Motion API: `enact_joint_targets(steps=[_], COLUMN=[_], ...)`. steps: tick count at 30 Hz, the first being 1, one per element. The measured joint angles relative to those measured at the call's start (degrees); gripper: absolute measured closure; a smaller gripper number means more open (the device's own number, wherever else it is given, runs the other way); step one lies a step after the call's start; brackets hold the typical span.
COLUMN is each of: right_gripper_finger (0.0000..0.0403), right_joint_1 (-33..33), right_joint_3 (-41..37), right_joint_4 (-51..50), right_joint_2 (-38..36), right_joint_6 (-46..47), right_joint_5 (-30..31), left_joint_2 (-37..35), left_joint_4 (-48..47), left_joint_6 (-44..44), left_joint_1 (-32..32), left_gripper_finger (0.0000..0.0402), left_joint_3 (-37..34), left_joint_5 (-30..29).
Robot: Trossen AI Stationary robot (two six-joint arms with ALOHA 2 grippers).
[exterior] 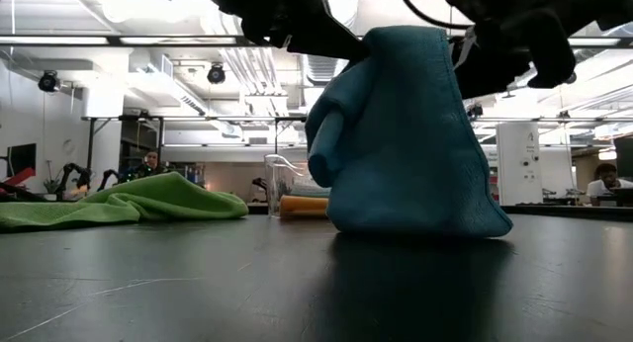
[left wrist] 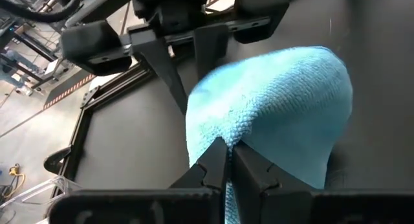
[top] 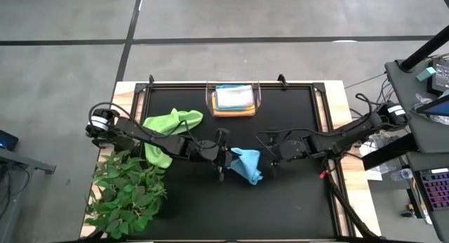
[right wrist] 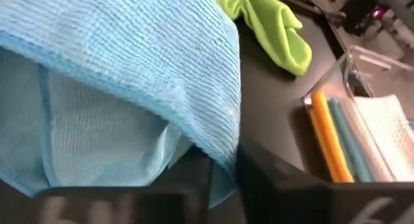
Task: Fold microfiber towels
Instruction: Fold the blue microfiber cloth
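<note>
Three folded cloths sit in the clear plastic bin [top: 233, 101], the lime green towel [top: 170, 123] lies untouched, and I've got the light blue microfiber towel [top: 246, 163] mid-mat, left gripper [top: 224, 159] pinched shut on it, right gripper [top: 269, 153] unclear.

No text, label, brand, number or sign can be read in any view: nothing legible shows on the towels, the clear bin, the arms, the surface, or the room behind.
</note>
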Motion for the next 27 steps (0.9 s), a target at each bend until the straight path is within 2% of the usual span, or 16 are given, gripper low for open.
enact_joint_targets(steps=[2, 6, 9, 21, 27], right_gripper_finger=[0.0384, 0.0393, 0.0394, 0.0394, 0.0394], right_joint_1=[0.0, 0.0, 0.0, -2.2, -6.6], right_joint_3=[0.3, 2.2, 6.4, 36.7, 50.9], right_joint_4=[-0.3, -1.3, -7.9, -57.3, -79.7], right_joint_2=[-0.2, -1.2, -2.0, 1.7, 6.3], right_joint_6=[-1.3, -4.6, -5.3, 5.6, 16.1], right_joint_5=[-0.1, 0.0, 0.0, 1.0, 1.0], left_joint_2=[0.0, 0.0, 0.0, -0.1, -0.2], left_joint_4=[0.0, 0.6, 0.1, -0.1, 0.2], left_joint_6=[-0.2, -4.6, -5.9, -4.1, -4.3], left_joint_1=[0.0, 0.8, 1.6, 4.7, 6.4], left_gripper_finger=[0.0402, 0.0401, 0.0392, 0.0254, 0.0227], left_joint_3=[0.0, 0.0, 0.0, 0.0, 0.0], left_joint_5=[0.0, -0.2, -0.4, -0.7, -0.8])
